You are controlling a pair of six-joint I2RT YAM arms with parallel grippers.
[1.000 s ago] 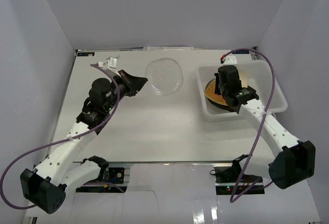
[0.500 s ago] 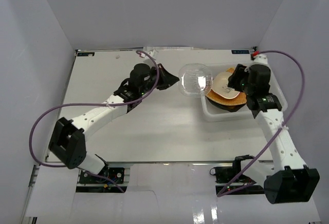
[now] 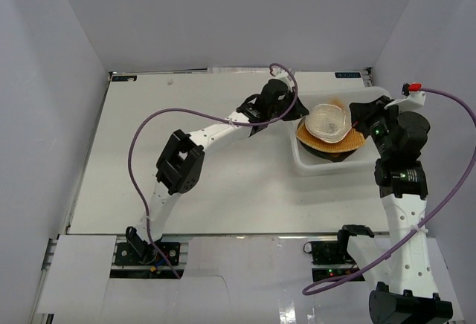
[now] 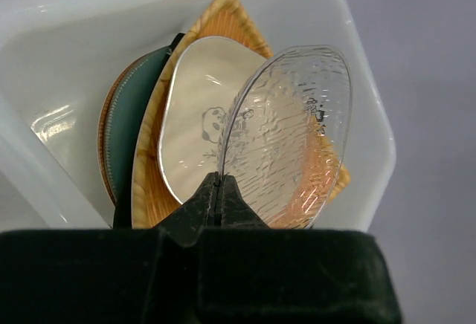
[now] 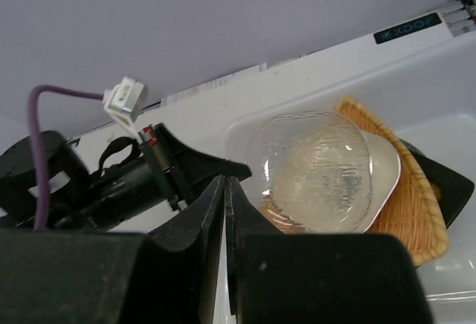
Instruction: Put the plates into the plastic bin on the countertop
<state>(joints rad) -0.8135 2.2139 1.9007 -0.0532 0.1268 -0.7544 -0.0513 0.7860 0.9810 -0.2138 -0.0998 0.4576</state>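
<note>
My left gripper [image 3: 300,110] is shut on the rim of the small clear glass plate [image 3: 329,122] and holds it over the plastic bin [image 3: 396,151]. In the left wrist view the glass plate [image 4: 286,134] stands tilted above a cream dish with a panda drawing [image 4: 192,116], which lies on the orange woven plate [image 4: 223,23] and a blue-grey plate [image 4: 117,127] inside the bin [image 4: 67,34]. My right gripper [image 3: 363,111] is shut and empty, at the bin's right side. The right wrist view shows the glass plate [image 5: 316,168] over the stack and the left gripper [image 5: 223,168].
The bin stands at the back right of the white countertop [image 3: 193,183], near the right wall. The left arm [image 3: 216,125] stretches across the countertop's back middle, with its purple cable [image 3: 141,146] looping above it.
My left arm has carried the glass plate rightwards from the countertop's back middle to over the bin. My right gripper has drawn back from the stack to the bin's right side.
</note>
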